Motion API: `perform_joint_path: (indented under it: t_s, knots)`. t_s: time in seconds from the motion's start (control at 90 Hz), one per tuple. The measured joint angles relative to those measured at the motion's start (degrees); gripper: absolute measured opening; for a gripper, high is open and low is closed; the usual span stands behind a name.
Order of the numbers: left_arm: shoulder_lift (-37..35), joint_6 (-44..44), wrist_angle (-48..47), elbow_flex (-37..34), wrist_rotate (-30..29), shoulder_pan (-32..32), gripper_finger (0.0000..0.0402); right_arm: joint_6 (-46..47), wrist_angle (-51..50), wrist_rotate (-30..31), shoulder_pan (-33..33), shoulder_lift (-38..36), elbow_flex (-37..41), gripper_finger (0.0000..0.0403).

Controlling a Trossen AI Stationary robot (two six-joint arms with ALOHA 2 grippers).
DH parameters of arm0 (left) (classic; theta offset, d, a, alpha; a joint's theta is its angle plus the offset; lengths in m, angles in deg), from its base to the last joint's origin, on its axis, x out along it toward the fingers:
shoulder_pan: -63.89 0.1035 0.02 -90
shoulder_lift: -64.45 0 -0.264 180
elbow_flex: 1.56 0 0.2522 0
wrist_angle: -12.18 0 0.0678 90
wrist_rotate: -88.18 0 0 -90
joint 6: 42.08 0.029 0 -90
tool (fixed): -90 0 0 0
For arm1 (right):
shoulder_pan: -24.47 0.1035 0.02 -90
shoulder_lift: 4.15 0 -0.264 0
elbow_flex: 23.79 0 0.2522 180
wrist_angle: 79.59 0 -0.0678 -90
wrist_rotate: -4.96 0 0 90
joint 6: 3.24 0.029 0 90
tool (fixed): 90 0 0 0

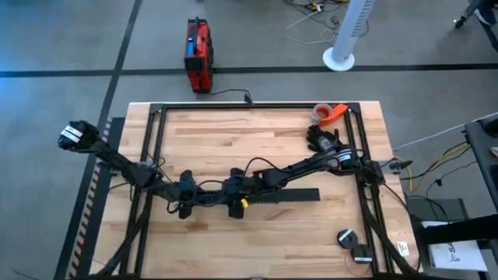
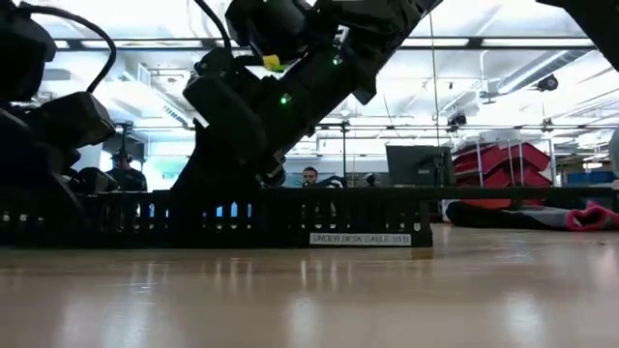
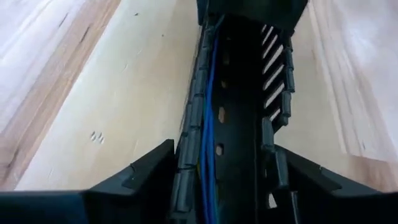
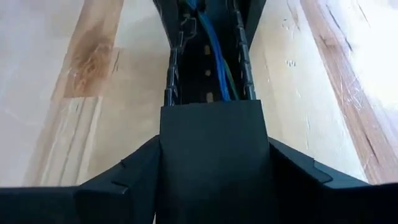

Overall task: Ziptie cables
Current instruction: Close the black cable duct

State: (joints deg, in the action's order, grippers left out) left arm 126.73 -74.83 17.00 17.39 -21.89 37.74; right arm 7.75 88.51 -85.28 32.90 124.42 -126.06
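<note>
Overhead view: even, diffuse light, soft and slightly hazy; the wooden table (image 1: 257, 148) reads pale, arms cast faint shadows only. Low view: strongly backlit by bright ceiling lights (image 2: 503, 43); the arms and the slotted rail (image 2: 222, 217) go to near silhouette; near tabletop blurred, with a soft sheen. Both wrist views: bright wood, washed out near one corner; dark fingers (image 3: 143, 180) close to the lens, soft-edged.

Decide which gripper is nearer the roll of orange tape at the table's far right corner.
Right. The right gripper sits over the black slotted rail at mid-table, closer to the orange tape; the left gripper lies farther left.
</note>
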Motion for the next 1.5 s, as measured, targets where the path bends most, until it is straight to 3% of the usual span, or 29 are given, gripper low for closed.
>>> perform_joint_path:
  t_s: [0.122, 0.322, 0.533, 0.689, 0.778, 0.956, 1.078, 1.256, 1.5]
  knots:
    - [0.9, -0.39, 0.36, 0.02, -0.21, 0.04, 0.0216, 0.44, -0.04, -0.65, -0.58, -0.14, 0.07, 0.0217]
    - [0.79, -0.23, -2.16, 0.34, -1.24, 0.38, 0.0211, -0.02, -9.72, -0.16, -0.82, -2.35, -0.74, 0.0217]
    - [1.39, 6.54, 2.69, -0.32, -1.41, 0.43, 0.0222, 0.74, -11.49, 0.12, -0.7, -2.79, -0.47, 0.0217]
    - [3.99, 12.51, 11.56, -0.55, -0.79, 0.35, 0.0254, 1.14, -9.91, -0.91, -0.68, -2.89, -0.22, 0.0217]
    - [6.92, 12.34, 14.36, 0.75, -4.49, 0.46, 0.0283, 1.06, -8.67, -0.23, -0.76, -2.69, -0.15, 0.0217]
    - [15.08, 11.28, 16.66, 5.01, -4.67, 0.54, 0.0345, 0.35, -6.89, -0.32, -0.7, -1.9, -0.26, 0.0217]
    - [21.54, 13.3, 16.27, 8.37, -4.14, 0.59, 0.0359, 0.33, -6.29, -0.25, -0.7, -1.46, -0.37, 0.0217]
    - [29.39, 12.59, 16.95, 11.09, -2.02, 0.67, 0.0325, -0.23, -6.92, -0.22, -0.67, -1.46, -0.37, 0.0217]
    - [31.71, 9.01, 13.87, 11.28, -1.86, 0.78, 0.0205, -2.02, -7.32, -0.39, -0.78, -1.46, -0.35, 0.0217]
